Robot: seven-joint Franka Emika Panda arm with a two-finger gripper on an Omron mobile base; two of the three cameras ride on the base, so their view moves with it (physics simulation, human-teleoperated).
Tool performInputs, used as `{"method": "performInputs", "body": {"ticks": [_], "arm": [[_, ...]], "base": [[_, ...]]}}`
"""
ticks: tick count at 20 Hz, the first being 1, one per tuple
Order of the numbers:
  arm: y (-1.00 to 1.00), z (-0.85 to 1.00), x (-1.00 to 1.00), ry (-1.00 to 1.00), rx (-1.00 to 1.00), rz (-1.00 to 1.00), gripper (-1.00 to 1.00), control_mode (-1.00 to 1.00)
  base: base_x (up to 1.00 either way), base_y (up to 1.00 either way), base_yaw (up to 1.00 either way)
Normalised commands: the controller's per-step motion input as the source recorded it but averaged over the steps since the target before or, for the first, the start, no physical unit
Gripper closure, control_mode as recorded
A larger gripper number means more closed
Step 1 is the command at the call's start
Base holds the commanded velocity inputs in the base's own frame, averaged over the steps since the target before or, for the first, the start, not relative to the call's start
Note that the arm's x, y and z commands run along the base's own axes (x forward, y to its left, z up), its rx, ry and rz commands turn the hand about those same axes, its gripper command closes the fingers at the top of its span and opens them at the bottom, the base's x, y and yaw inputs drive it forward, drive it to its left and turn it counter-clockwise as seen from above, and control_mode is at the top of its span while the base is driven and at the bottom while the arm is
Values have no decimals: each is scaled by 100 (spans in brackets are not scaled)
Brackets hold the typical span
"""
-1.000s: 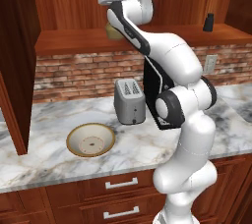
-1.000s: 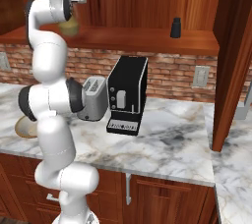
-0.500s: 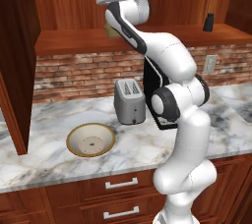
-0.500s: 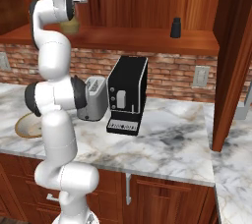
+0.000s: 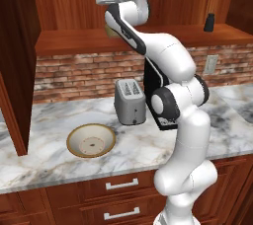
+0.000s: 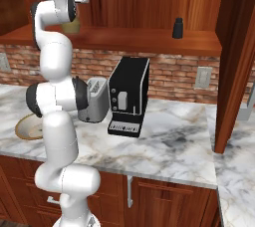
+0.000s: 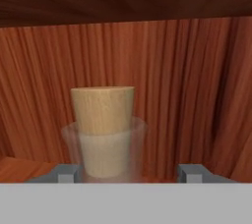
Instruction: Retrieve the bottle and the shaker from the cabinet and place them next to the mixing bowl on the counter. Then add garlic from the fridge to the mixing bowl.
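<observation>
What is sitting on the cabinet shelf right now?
On the shelf the black shaker stands upright at the right end. The bottle stands at the left, its cork and neck between the gripper fingertips; the arm covers most of its body.

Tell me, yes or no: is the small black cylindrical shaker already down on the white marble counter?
No: the small black cylindrical shaker stands on the reddish-brown wooden cabinet shelf, above the white marble counter.

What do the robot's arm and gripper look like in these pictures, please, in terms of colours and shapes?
The arm is built of glossy white, rounded segments joined by dark grey to black joint rings and round caps, with a black panel along one link. It rises from a bulbous white base. No loose cables are visible. The gripper shows two small, blocky grey finger tips in the hand view.
</observation>
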Motion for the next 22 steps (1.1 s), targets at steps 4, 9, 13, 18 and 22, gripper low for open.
{"method": "performInputs", "body": {"ticks": [4, 9, 13, 18, 22], "arm": [[0, 0, 1, 0, 0, 0, 100, -100], [0, 0, -7, 0, 0, 0, 100, -100], [0, 0, -41, 1, 0, 0, 100, -100], [0, -1, -59, 4, 0, 0, 100, -100], [0, -11, -83, 0, 0, 0, 100, -100]], "base": [[0, 0, 0], [0, 0, 0], [0, 0, 0], [0, 0, 0], [0, 0, 0]]}}
